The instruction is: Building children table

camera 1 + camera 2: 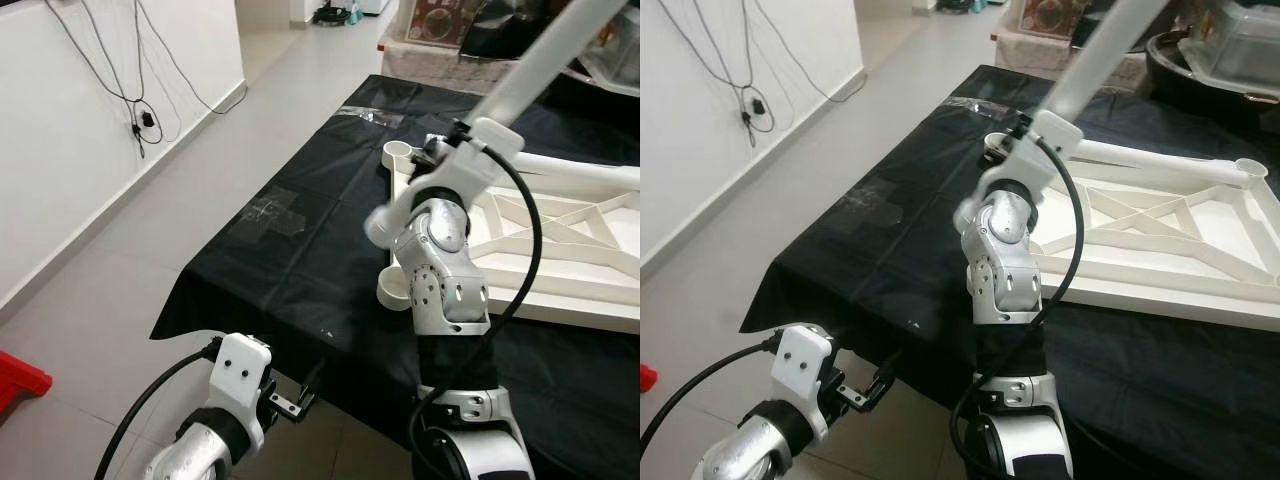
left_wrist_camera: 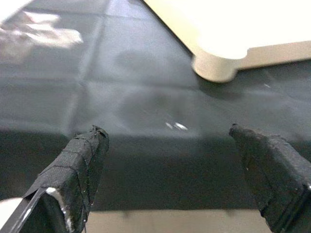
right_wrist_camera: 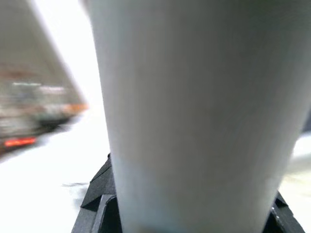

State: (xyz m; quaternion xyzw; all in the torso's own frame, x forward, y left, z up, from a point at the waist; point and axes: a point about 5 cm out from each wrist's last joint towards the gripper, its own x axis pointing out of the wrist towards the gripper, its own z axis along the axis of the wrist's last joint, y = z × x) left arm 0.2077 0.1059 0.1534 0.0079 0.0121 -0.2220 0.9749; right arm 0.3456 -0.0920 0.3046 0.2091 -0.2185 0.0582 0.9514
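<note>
White tabletop frame (image 1: 560,250) lies underside-up on black-covered surface (image 1: 300,260), corner sockets (image 1: 400,152) exposed to take legs. Right tool (image 3: 189,213) clamped round white table leg (image 1: 545,60), held raised and angled above far socket, likely for insertion. Left tool (image 2: 170,160) spread wide, empty, low at surface's near edge.

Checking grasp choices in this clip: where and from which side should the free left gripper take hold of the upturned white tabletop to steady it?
Best at the near-left corner socket of the tabletop, I think. It is a short round stub standing up from the flat frame, facing the left gripper, whose open fingers could straddle it from the table's near edge. The right gripper holds the leg.
</note>
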